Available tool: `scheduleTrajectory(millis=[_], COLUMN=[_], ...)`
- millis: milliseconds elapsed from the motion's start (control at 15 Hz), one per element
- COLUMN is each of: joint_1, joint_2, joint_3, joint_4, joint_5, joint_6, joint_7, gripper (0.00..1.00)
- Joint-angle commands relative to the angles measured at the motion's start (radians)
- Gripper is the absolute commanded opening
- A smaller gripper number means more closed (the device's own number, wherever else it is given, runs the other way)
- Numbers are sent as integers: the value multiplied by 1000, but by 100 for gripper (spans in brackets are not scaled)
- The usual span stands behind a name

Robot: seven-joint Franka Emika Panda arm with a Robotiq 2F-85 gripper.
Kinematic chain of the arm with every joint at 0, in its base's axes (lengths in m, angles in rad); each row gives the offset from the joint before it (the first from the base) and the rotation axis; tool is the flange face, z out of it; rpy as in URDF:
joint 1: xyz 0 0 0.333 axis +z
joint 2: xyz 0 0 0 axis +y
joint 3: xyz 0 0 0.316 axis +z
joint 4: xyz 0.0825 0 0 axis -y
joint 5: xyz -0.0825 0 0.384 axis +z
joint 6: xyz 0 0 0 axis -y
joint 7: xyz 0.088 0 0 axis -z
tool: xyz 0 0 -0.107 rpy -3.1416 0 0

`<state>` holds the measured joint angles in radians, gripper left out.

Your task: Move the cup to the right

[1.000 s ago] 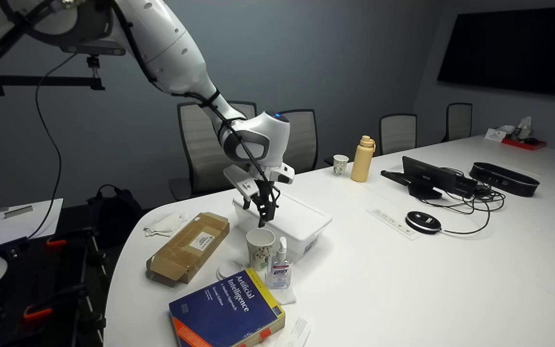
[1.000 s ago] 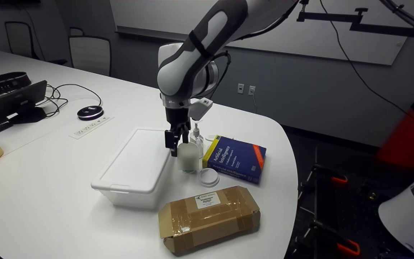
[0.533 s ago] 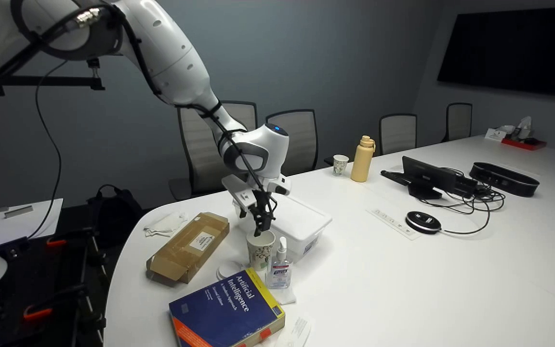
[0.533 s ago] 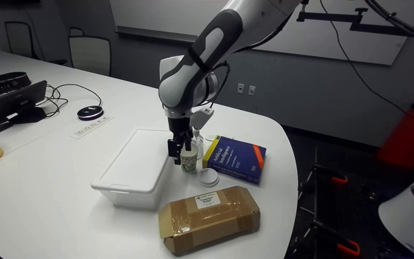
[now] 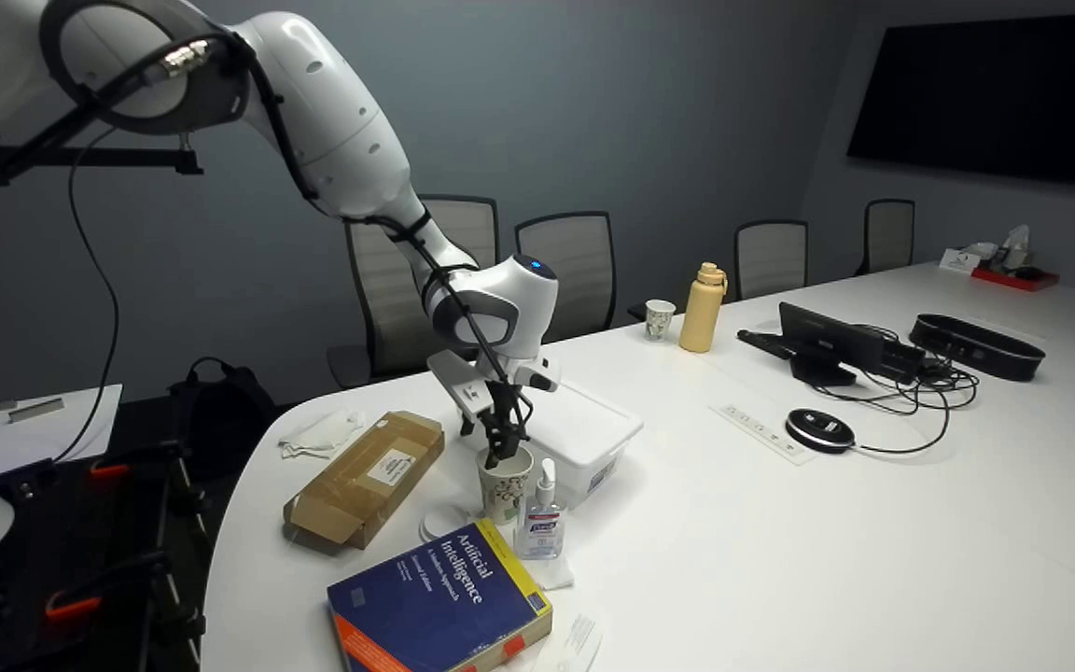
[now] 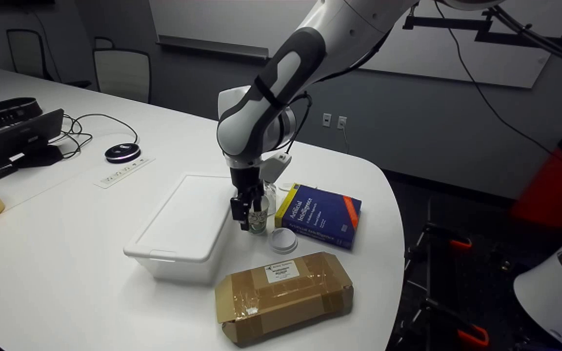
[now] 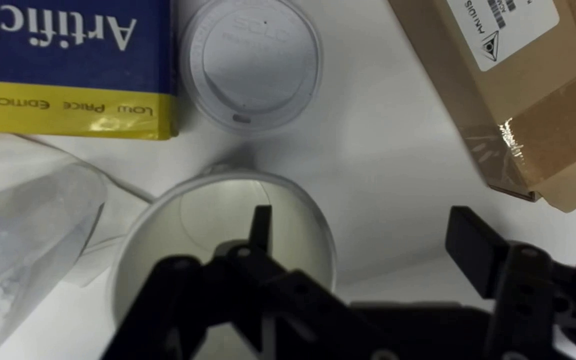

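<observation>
The cup is a whitish paper cup with a printed pattern, standing upright on the table; it shows in both exterior views point(image 5: 504, 495) point(image 6: 260, 222). In the wrist view I look down into the open cup point(image 7: 298, 220). My gripper point(image 7: 365, 237) is open, its jaws wide apart. In that view one finger point(image 7: 261, 222) overlaps the cup's mouth, and the other finger point(image 7: 475, 245) is outside the cup's rim. In both exterior views the gripper point(image 5: 481, 443) point(image 6: 252, 218) is low at the cup's rim. Whether a finger touches the cup, I cannot tell.
A white lidded bin point(image 6: 183, 214) stands close beside the cup. A sanitizer bottle point(image 5: 542, 532), a blue book point(image 5: 435, 597) and a white lid point(image 7: 260, 57) are also close by. A cardboard box point(image 6: 286, 295) lies near. A similar cup point(image 5: 658, 320) and tan bottle point(image 5: 703, 313) stand farther off.
My gripper has moved down to the cup's rim, and one finger now overlaps the cup's mouth. The gripper stays open. The cup and other objects have not moved.
</observation>
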<state>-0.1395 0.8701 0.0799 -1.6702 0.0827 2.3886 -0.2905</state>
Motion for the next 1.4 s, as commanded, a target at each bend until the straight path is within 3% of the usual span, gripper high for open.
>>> scheduleTrajectory(millis=[0,467,1000,1333], joint_1=[1,-1,-9,22], joint_2=[13,12,-8,-92], joint_3=[0,-4,-8,-35], joint_4=[21,19,16,-5], joint_5=[-15,-21,-28,-49], joint_6=[2,4,2,-36], joint_7=[-10,-10,-1,49], gripper=[58,3,1,1])
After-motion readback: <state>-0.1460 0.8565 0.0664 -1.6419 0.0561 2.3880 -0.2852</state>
